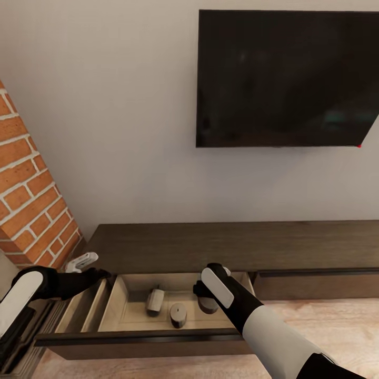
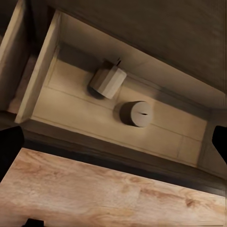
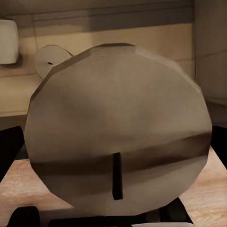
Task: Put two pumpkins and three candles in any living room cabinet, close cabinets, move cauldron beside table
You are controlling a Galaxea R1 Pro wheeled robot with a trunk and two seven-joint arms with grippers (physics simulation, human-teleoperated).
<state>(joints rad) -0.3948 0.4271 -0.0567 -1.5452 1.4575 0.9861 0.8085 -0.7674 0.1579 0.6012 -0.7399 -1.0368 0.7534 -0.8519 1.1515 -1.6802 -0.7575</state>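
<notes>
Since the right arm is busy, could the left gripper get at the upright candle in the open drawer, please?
Probably yes: the drawer is pulled open, the upright candle stands uncovered, and the left gripper hovers nearby at the drawer's left end.

Soft, even light fills the room, with no glare on the pale wall. The open drawer sits dimmer, its 2 candles casting faint shadows. The television is flat black with weak reflections. The close candle looks faceted and slightly soft; renders are mildly blurry.
</notes>
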